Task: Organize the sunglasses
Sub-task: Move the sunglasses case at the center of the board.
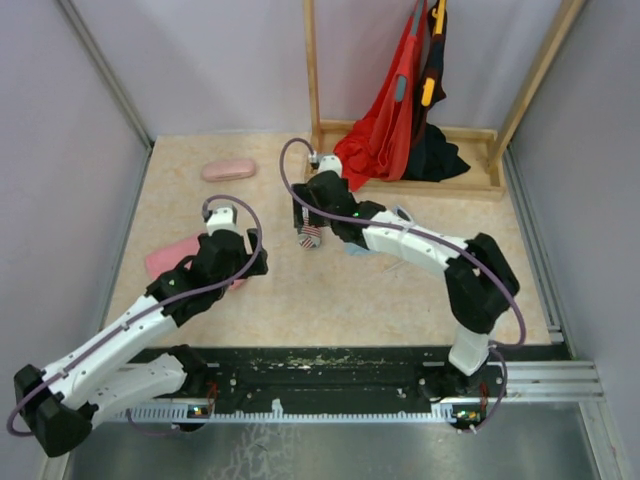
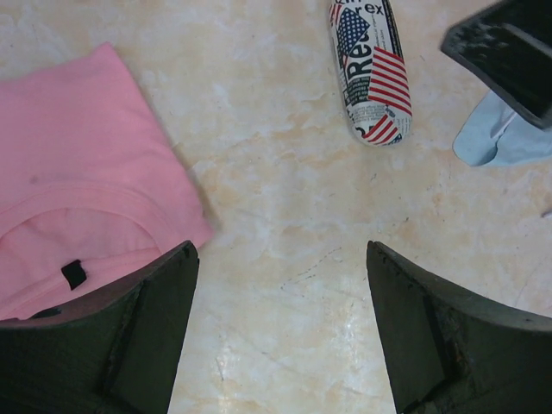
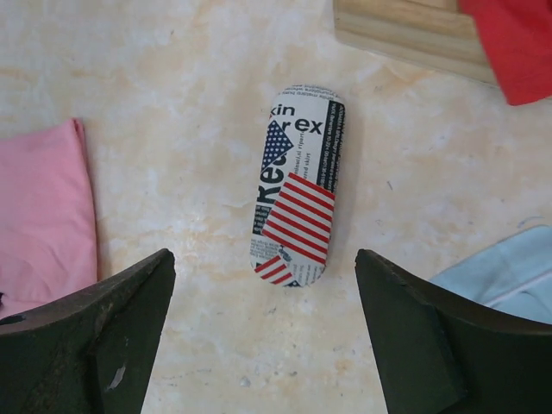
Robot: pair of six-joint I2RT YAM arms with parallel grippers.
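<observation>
The sunglasses show partly behind the right arm; whether another pair lies inside a closed case cannot be told. The flag-printed case [image 3: 295,185] lies shut on the tabletop [image 3: 172,69]. The right fingers [image 3: 103,345] are spread wide above it, one on either side, touching nothing. A light-blue cloth [image 3: 509,267] lies just right of the case and a folded pink garment [image 2: 78,172] lies to its left. The left fingers [image 2: 112,345], beside that garment, are likewise spread and empty. A pink case [image 1: 228,170] lies farther back, well apart.
</observation>
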